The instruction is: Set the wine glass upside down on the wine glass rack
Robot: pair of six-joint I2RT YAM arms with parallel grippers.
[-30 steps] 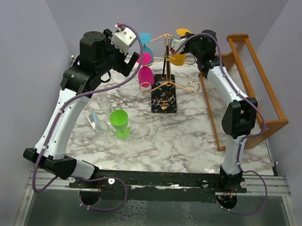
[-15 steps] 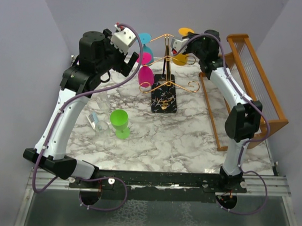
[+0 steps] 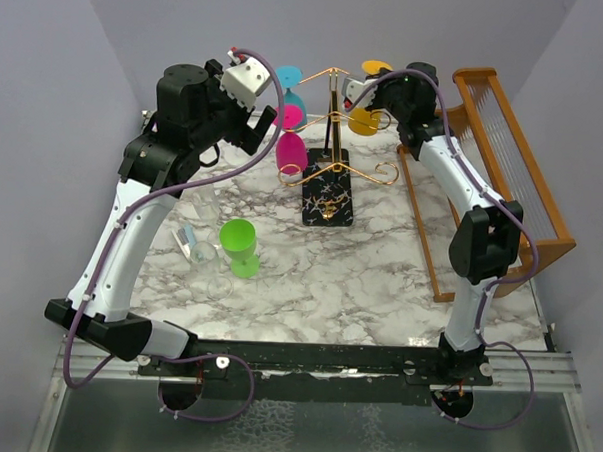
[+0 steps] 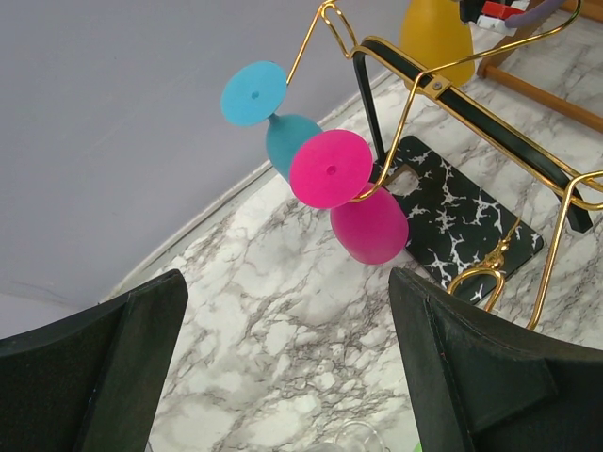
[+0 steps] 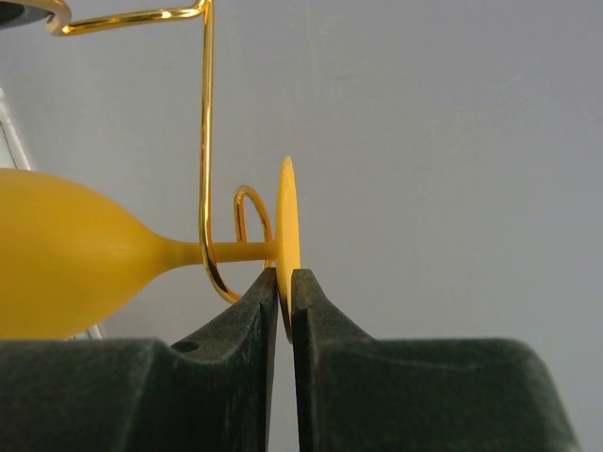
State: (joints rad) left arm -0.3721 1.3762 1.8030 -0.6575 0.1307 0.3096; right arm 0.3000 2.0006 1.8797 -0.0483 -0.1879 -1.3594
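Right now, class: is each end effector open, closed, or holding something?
Left end effector: open, holding nothing.
Right end effector: closed on the foot of the yellow wine glass.

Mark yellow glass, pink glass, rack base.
yellow glass (image 5: 66, 259): right wrist view, on its bowl.
pink glass (image 4: 369, 226): left wrist view, on its bowl.
rack base (image 3: 328, 202): top external view, on the black speckled plate.

The top camera looks down on the wine glass rack (image 3: 326, 197) from the arms' side. The left wrist camera faces it from its left, while the right wrist camera hugs its top wire. All share the yellow glass (image 5: 66, 268).
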